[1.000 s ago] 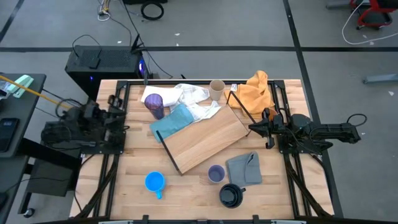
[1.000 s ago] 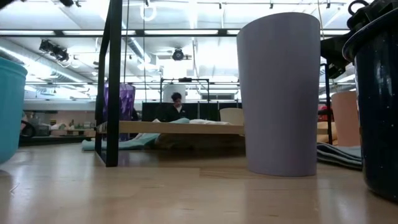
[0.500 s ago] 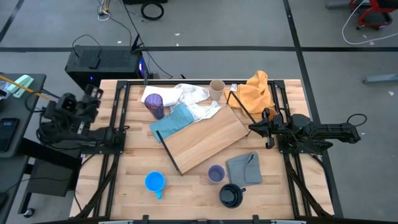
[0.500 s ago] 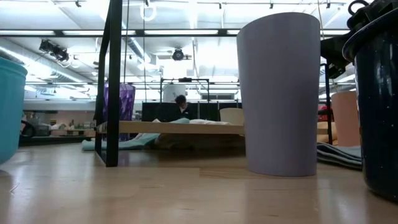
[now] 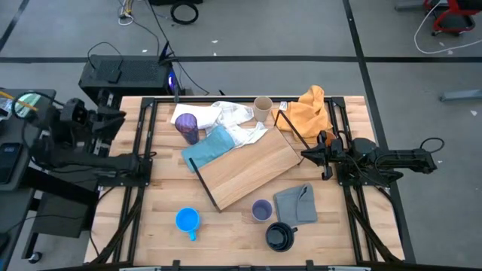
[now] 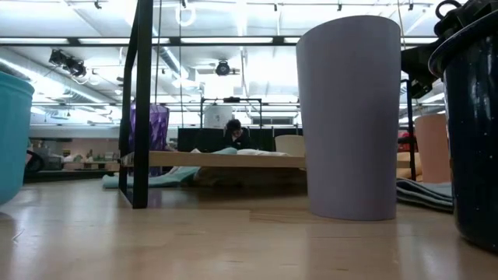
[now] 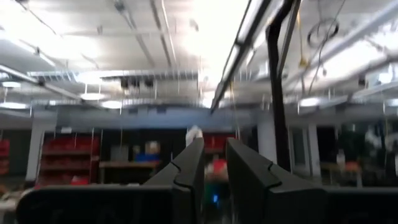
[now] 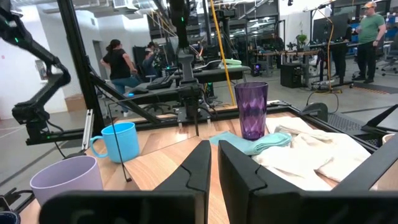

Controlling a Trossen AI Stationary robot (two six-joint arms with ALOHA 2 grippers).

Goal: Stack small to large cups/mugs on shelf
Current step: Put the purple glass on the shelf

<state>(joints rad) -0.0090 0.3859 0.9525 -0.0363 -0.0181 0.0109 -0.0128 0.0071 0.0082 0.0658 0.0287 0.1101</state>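
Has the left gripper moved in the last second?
Yes. The left gripper has swung up and outward, away from the purple tumbler, past the table's left edge.

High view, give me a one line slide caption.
Cups scattered around the empty tilted shelf; left gripper off-table, right gripper at shelf's corner.

Six cups stand on the tabletop: purple tumbler, beige cup, blue mug, lavender cup, black mug, orange cup. One shelf. Four cloths.

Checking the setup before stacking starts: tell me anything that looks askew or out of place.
The shelf lies skewed across the table, one end resting on the teal cloth and white cloth. No cup stands on it yet.
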